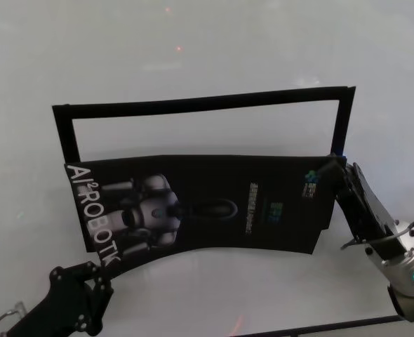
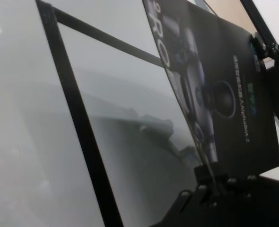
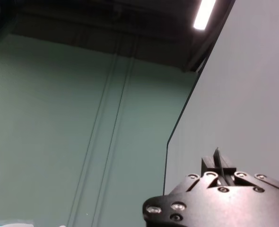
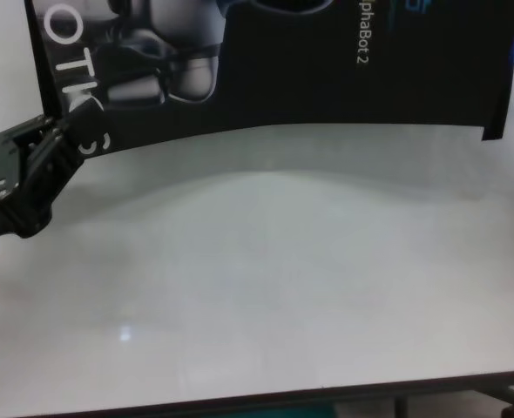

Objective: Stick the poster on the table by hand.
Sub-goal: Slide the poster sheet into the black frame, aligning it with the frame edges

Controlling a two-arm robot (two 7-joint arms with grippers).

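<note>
Black frame strips (image 1: 200,104) beyond poster (image 1: 214,210)

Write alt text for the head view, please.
A large black glossy poster printed with a grey humanoid robot is held above a glossy white table, the black left gripper pinching its near-left corner, the right gripper its far-right corner. Narrow black strips frame a rectangle behind it.

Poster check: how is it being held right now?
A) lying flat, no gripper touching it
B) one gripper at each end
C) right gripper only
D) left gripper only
B: the left gripper pinches the poster at its lettered end, the right gripper at the opposite end's far corner.
</note>
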